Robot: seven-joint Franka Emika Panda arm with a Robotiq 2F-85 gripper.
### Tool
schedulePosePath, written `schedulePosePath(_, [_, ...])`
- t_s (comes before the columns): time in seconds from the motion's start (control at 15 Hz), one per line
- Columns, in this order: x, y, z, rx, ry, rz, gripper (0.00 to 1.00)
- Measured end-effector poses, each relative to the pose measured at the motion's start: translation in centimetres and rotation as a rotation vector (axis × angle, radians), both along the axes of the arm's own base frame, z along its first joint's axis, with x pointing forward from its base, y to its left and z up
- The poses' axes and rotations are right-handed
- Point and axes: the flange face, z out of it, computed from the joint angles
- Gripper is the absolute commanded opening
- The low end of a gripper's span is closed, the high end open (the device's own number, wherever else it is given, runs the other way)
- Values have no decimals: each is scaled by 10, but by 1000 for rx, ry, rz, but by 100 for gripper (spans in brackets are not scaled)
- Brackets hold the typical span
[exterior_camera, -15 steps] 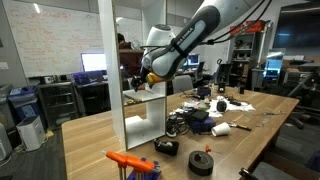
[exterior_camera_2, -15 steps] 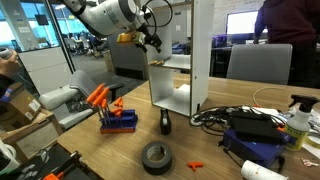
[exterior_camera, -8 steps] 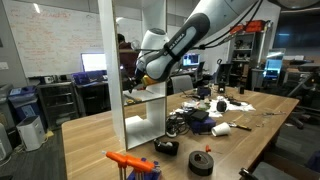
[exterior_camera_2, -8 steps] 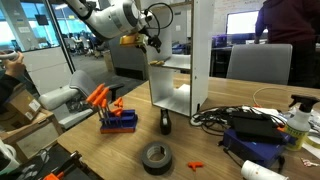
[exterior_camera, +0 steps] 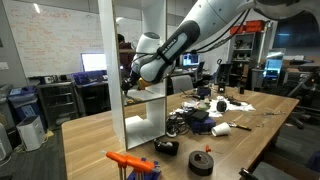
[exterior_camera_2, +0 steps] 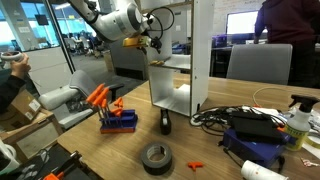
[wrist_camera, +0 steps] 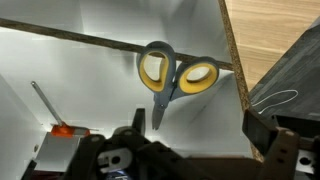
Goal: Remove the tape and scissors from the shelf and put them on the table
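Jaws apart, the gripper (exterior_camera_2: 151, 42) faces the scissors (wrist_camera: 170, 78), which lie just ahead on the shelf (wrist_camera: 70, 75). With the tape (exterior_camera_2: 155, 157) already on the table (exterior_camera_2: 90, 150) below, the next move is probably to advance and close on them.

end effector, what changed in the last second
The end effector shifted slightly at the open compartment of the shelf as the arm moved lower; it stayed open, grasping nothing. The tape on the table and the shelf did not move.
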Motion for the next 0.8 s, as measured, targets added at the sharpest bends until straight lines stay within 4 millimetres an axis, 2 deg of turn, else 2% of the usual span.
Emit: schedulePosePath(0.8, [38, -5, -25, -2, 19, 57, 100])
